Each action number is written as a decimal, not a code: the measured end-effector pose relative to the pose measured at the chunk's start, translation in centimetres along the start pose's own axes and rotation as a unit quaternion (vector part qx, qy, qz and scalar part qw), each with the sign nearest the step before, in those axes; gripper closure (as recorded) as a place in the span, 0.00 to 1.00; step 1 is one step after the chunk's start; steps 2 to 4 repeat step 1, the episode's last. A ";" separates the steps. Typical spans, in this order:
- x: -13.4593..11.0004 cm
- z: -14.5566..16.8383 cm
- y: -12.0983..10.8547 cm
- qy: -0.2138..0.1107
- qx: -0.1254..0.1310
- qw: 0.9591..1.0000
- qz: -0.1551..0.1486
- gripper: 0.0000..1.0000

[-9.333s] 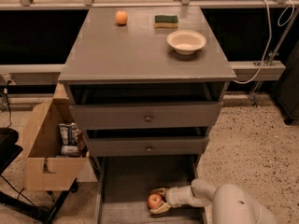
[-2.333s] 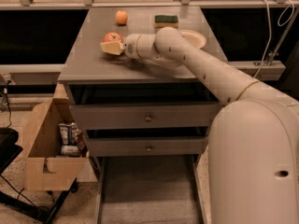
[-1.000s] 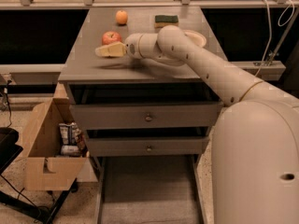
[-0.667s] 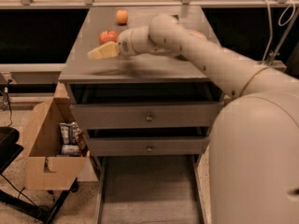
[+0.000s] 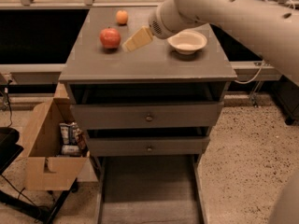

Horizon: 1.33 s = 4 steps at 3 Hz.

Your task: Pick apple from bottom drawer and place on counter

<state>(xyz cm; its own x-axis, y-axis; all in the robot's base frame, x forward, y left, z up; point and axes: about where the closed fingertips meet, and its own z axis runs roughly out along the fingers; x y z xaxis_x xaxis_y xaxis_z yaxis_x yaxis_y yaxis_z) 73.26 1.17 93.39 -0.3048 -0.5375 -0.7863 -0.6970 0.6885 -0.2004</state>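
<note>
The red apple (image 5: 110, 37) stands free on the grey counter (image 5: 145, 62), at its left side. My gripper (image 5: 135, 41) hovers just right of the apple, a little apart from it, open and empty, pointing down-left. My arm reaches in from the upper right. The bottom drawer (image 5: 149, 190) is pulled out at the foot of the cabinet and its floor shows nothing in it.
A small orange fruit (image 5: 122, 17) sits at the back of the counter. A white bowl (image 5: 187, 42) stands at the right, under my arm. Two knobbed drawers (image 5: 148, 117) are slightly ajar. A cardboard box (image 5: 46, 148) with packets stands on the floor at the left.
The apple went from the bottom drawer to the counter in my gripper and was let go. Since then the gripper has drawn away to the right of it.
</note>
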 end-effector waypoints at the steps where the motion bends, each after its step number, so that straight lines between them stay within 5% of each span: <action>1: 3.1 -5.6 -2.3 0.006 0.073 0.997 0.017 0.00; 4: 3.1 -5.6 -2.3 0.006 0.073 0.997 0.017 0.00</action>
